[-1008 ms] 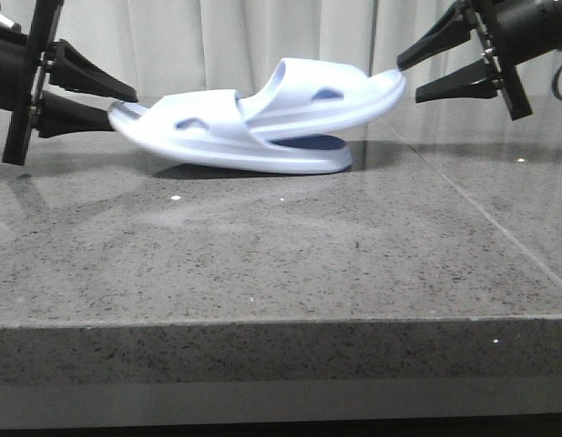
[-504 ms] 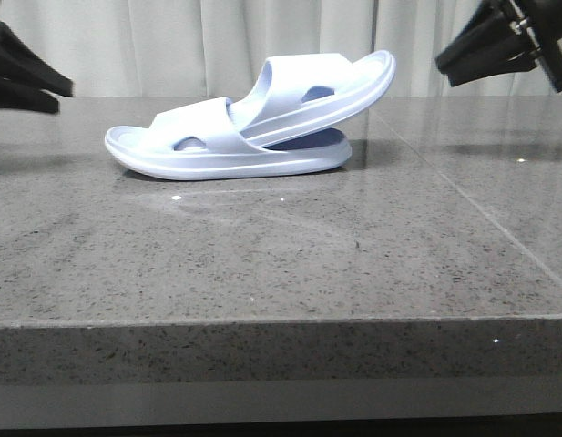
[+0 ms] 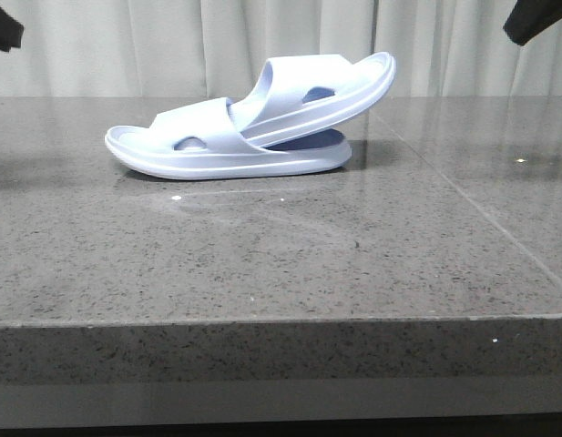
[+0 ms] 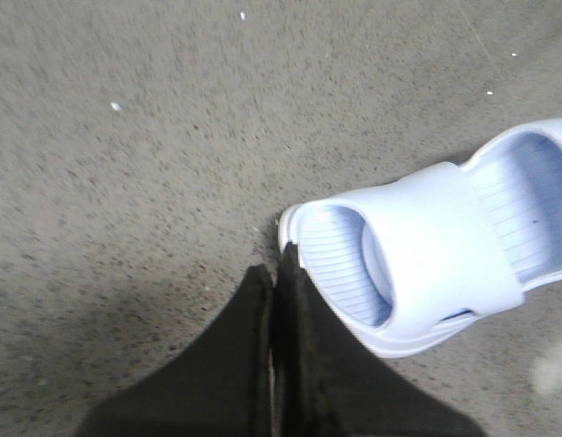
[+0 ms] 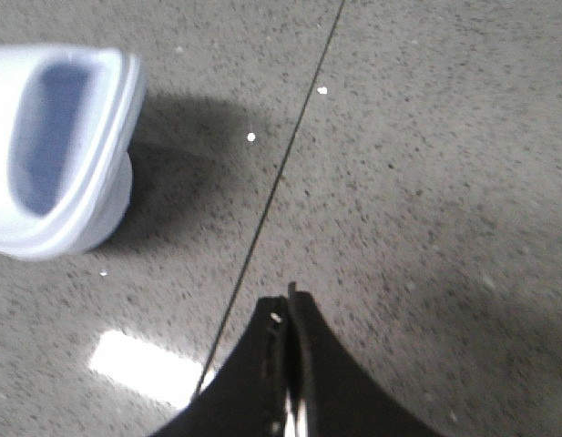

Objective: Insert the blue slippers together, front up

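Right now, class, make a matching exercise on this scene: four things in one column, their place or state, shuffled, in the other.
Things:
1. lower slipper
2. upper slipper
3. left pincer
4. counter

States:
A. shut, holding nothing
B. grey speckled stone
C. flat on the counter
D. tilted, front tucked under the other's strap

Pairs: 1-C, 2-D, 3-A, 4-B

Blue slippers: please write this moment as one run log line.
blue slippers: nested, upper tilted | left pincer: shut, empty | right pincer: shut, empty

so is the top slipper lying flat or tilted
Tilted: the top slipper has its front tucked under the bottom slipper's strap, its heel raised.
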Robot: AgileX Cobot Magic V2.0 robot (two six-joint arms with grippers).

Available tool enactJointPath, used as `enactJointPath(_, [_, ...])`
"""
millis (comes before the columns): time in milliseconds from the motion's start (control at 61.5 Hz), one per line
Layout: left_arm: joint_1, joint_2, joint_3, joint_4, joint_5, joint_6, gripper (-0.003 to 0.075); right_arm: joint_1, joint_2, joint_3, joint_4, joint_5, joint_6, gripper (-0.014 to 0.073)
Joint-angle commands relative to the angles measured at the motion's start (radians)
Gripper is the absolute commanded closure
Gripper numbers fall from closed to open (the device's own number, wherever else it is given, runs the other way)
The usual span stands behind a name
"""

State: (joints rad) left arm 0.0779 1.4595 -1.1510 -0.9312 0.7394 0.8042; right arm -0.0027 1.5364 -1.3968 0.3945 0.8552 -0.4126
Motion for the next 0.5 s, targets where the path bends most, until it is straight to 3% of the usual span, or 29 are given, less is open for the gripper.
enactJointPath(0, [-0.057, -0.135, 0.052, 0.024, -0.184, 0.002, 0.0741, 0.042, -0.132, 0.061, -0.093, -0.160, 0.060, 0.0653])
enactJointPath(293, [-0.233, -0.439, 0.379, 0.122, -0.634, 0.006, 0.0741, 0.135, -0.414, 0.409, -0.118, -0.468, 0.062, 0.0653])
enactJointPath(488, [-0.317, -0.617, 0.559, 0.135, -0.774, 0.006, 0.0741, 0.182, -0.608, 0.623, -0.118, -0.634, 0.054, 0.0653])
